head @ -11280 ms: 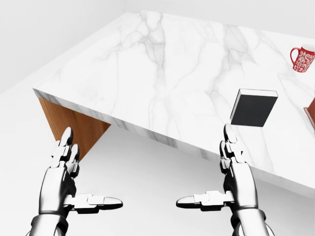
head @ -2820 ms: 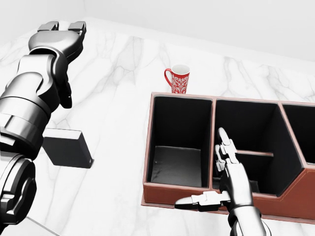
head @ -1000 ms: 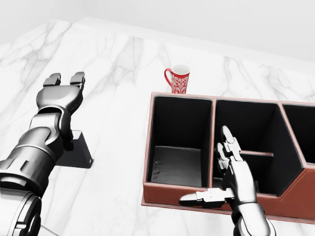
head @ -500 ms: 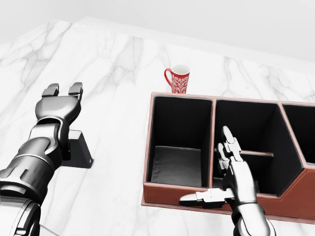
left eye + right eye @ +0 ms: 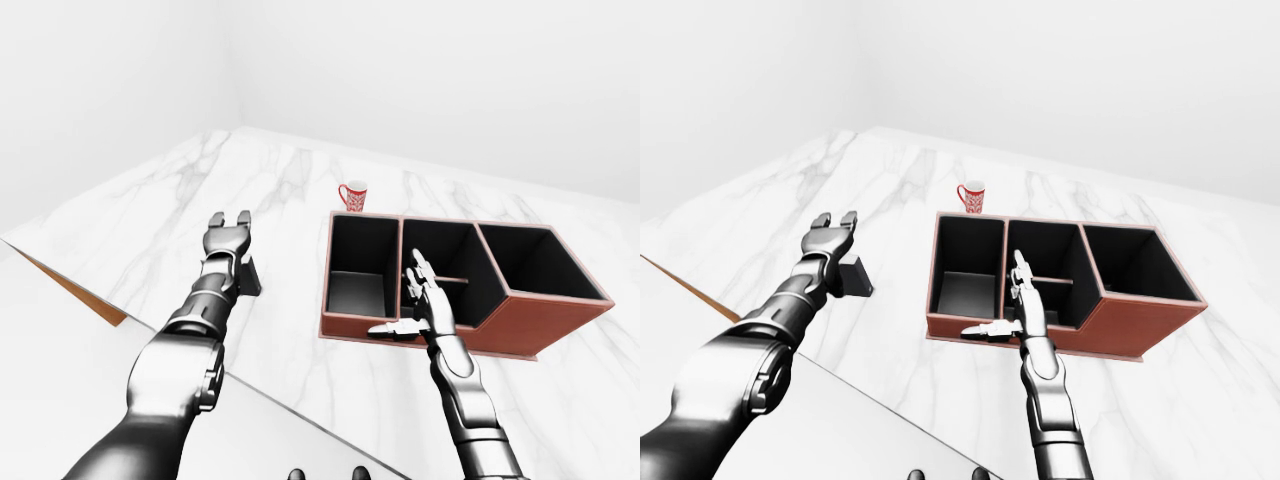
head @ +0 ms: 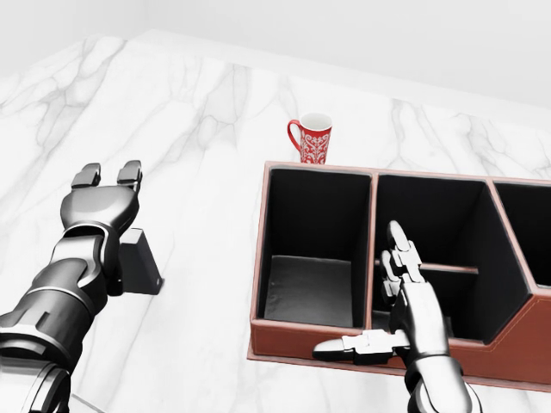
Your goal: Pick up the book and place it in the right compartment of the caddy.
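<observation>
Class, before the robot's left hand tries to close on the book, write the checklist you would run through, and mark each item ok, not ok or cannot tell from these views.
1. Left hand open for the grasp: ok, fingers spread.
2. Left hand over the book: ok, in the head view the hand and forearm cover most of it.
3. Fingers touching the book: cannot tell, the arm hides the contact.
4. Right compartment of the caddy free: ok, nothing shows inside.
5. Right hand clear of that compartment: ok, it sits open at the middle section's near wall.
6. Mug out of the way: ok, beyond the caddy's far left corner.
</observation>
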